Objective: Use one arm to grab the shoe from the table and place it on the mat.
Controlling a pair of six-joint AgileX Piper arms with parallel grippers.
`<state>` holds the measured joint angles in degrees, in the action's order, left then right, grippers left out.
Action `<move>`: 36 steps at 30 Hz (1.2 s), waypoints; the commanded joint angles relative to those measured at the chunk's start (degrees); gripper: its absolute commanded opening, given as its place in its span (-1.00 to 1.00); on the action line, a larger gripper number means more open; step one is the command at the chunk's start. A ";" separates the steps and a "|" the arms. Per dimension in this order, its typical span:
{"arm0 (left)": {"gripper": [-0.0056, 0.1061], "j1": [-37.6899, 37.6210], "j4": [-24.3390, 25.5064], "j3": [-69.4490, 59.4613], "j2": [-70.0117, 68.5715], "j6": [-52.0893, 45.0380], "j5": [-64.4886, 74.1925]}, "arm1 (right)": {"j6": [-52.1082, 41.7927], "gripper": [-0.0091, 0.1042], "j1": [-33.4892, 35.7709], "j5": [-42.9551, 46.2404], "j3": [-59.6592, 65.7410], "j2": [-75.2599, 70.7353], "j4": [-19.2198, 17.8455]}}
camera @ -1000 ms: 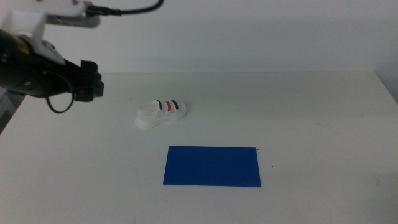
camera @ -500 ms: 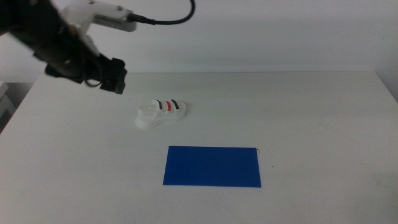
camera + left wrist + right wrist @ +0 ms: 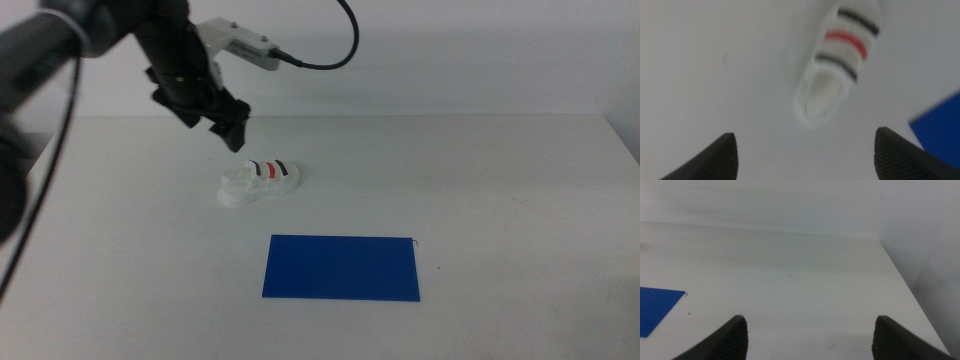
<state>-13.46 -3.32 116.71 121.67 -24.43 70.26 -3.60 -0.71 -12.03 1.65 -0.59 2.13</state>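
Observation:
The small white shoe [image 3: 259, 182] with two dark straps and one red strap lies on the white table [image 3: 520, 200], left of centre. The royal blue mat [image 3: 342, 267] lies flat in front of it, to its right. My left arm reaches in from the upper left and its gripper [image 3: 233, 128] hangs above and just behind the shoe, apart from it. In the left wrist view the shoe [image 3: 837, 65] lies ahead of the open, empty left gripper [image 3: 805, 150], with a corner of the mat [image 3: 940, 130] at the side. My right gripper [image 3: 810, 330] is open and empty, out of the middle view.
A pale wall rises behind the table's far edge. The right wrist view shows bare table [image 3: 790, 280], a corner of the mat [image 3: 655, 307] and the table's right edge. A black cable [image 3: 330, 50] loops above the left arm.
My left arm has swung from the far left toward the right and forward. Its gripper now hangs just behind the shoe. The shoe and mat have not moved.

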 commanded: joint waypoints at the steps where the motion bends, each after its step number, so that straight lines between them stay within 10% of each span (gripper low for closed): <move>1: 0.78 -1.11 -1.83 6.54 0.49 -1.81 3.72 | -0.43 0.30 0.04 4.37 0.28 -1.49 -0.52; 36: 0.55 -5.19 0.43 15.08 15.63 -8.80 4.70 | -0.43 0.30 0.04 4.37 0.28 -1.49 -0.52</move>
<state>-18.43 -2.38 129.87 141.68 -33.06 70.82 -3.60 -0.71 -12.03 1.65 -0.59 2.13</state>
